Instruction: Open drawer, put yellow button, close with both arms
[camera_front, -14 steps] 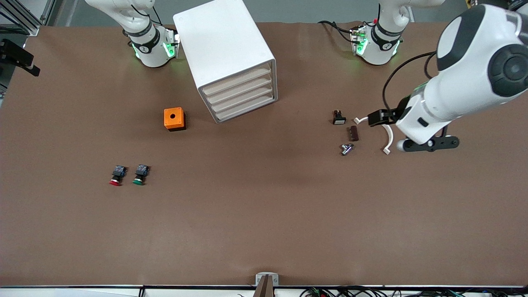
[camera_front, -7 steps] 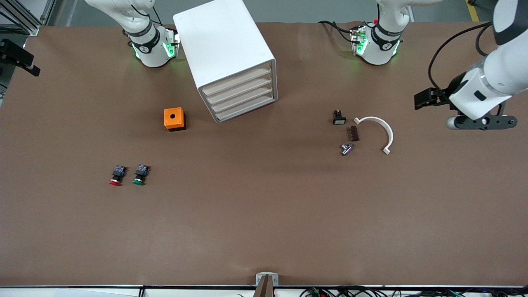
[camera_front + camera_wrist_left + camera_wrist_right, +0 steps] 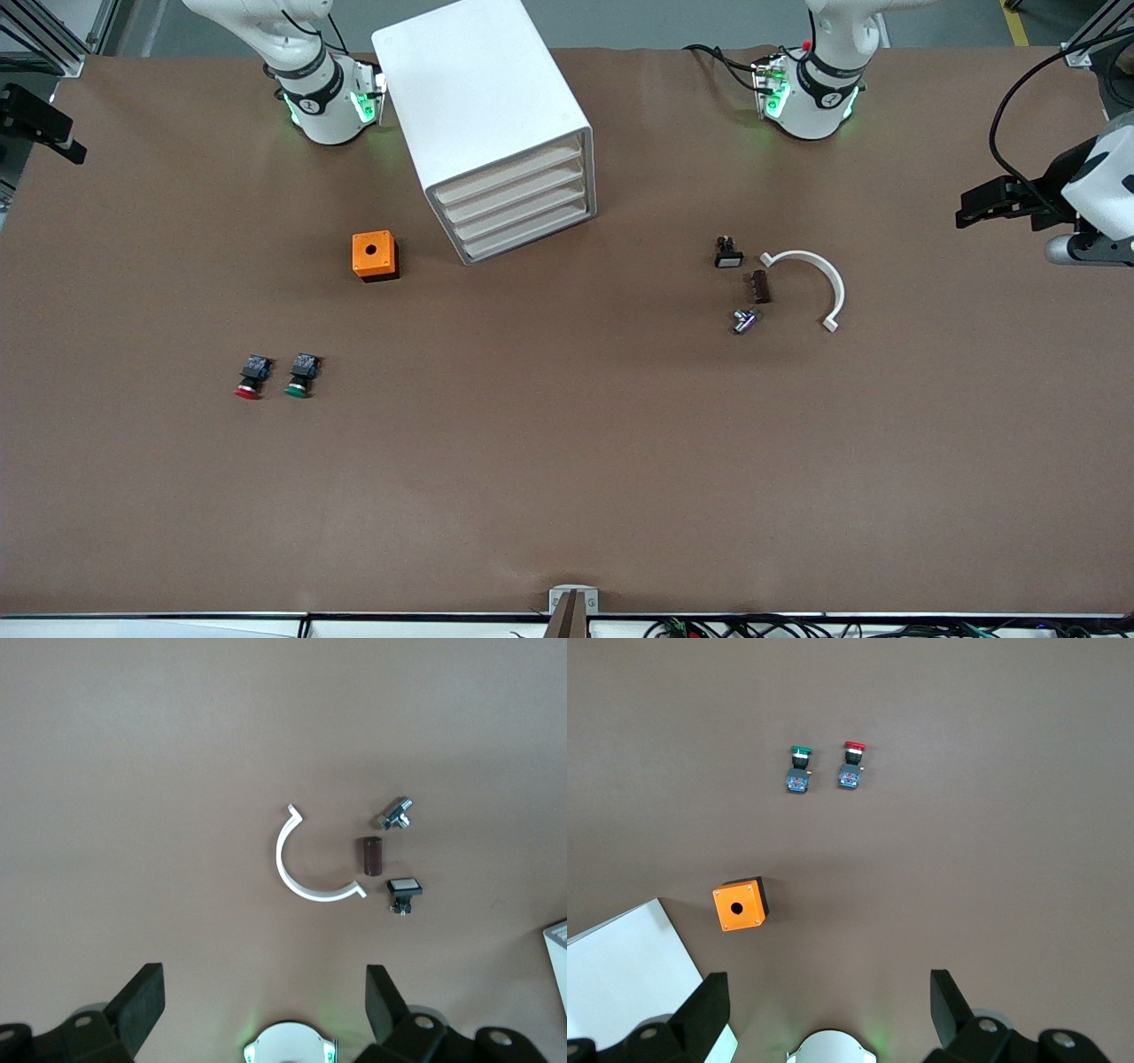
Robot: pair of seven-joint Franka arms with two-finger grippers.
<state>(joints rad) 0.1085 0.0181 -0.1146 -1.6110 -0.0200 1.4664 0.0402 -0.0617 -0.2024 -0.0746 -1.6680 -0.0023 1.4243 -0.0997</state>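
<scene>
The white cabinet (image 3: 483, 97) stands near the right arm's base, and all four of its cream-fronted drawers (image 3: 514, 208) are shut. The yellow button does not show in any view. My left gripper (image 3: 266, 992) is open and empty, high over the table at the left arm's end; in the front view it (image 3: 1094, 251) is at the picture's edge. My right gripper (image 3: 828, 992) is open and empty, high over the table beside a corner of the cabinet (image 3: 620, 966). It shows at the left edge of the front view.
A red-capped button (image 3: 249, 377) and a green-capped button (image 3: 300, 376) lie side by side, nearer the camera than an orange box (image 3: 374, 255). Toward the left arm's end lie a white curved clip (image 3: 819, 275), a brown block (image 3: 759, 286), a metal fitting (image 3: 745, 320) and a white-capped black part (image 3: 727, 253).
My left arm has swung away from over the white curved clip toward its own end of the table. Nothing on the table has moved.
</scene>
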